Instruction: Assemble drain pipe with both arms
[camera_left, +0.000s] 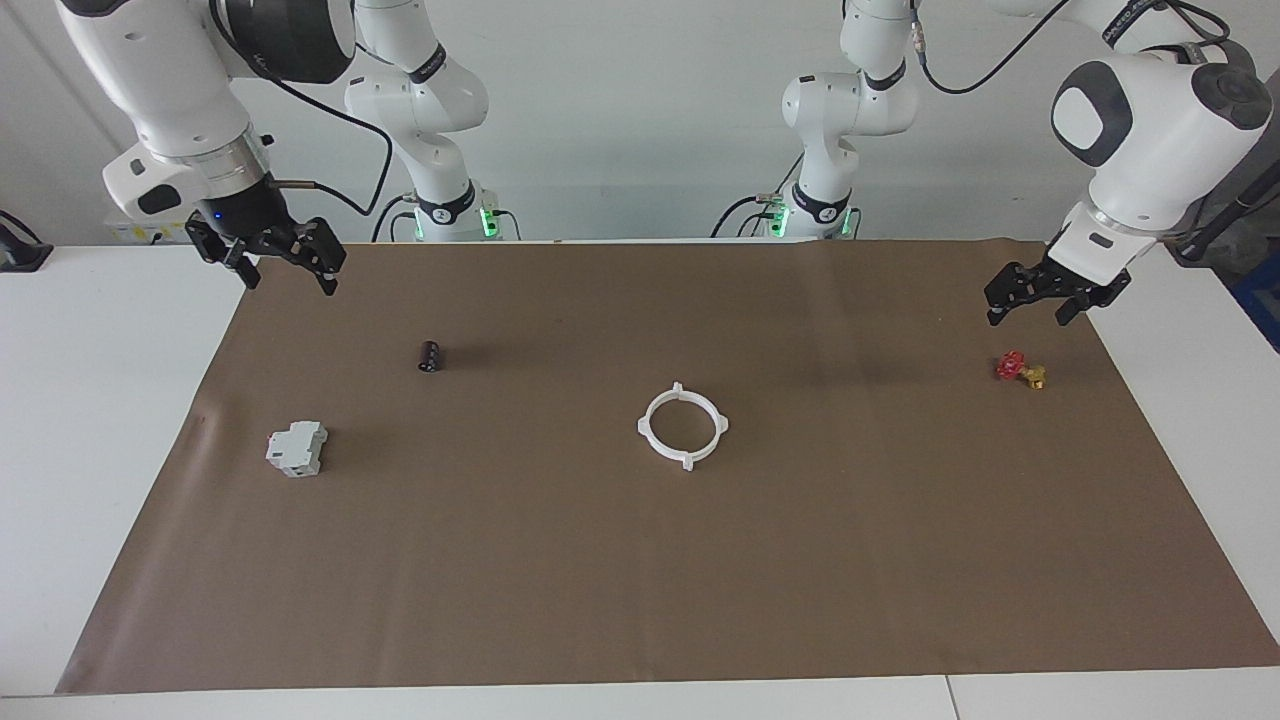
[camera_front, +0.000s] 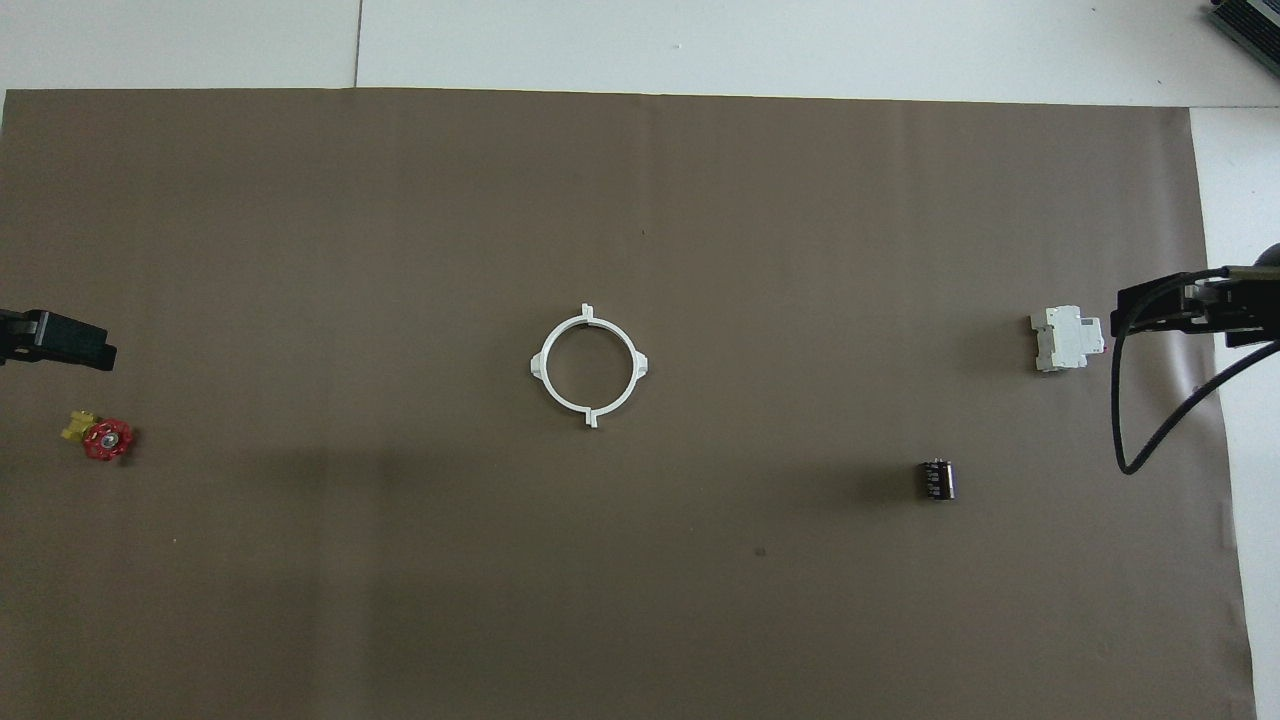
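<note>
The drain pipe (camera_left: 643, 430) lies as one joined white ring with four tabs in the middle of the brown mat, also seen as the ring (camera_front: 588, 314) in the overhead view. Nothing touches it. My left gripper (camera_left: 1027, 318) hangs open and empty over the mat at the left arm's end, above a spot close to a small red and yellow part; only one dark finger of the left gripper (camera_front: 60, 340) shows from above. My right gripper (camera_left: 290, 283) hangs open and empty over the mat's edge at the right arm's end, and the right gripper (camera_front: 1165, 305) enters the overhead view beside the boxy block.
A grey-white boxy block (camera_left: 297, 448) and a small black cylinder (camera_left: 430, 355) lie toward the right arm's end. A red and yellow valve-like part (camera_left: 1019, 369) lies at the left arm's end. The brown mat (camera_left: 640, 580) covers most of the white table.
</note>
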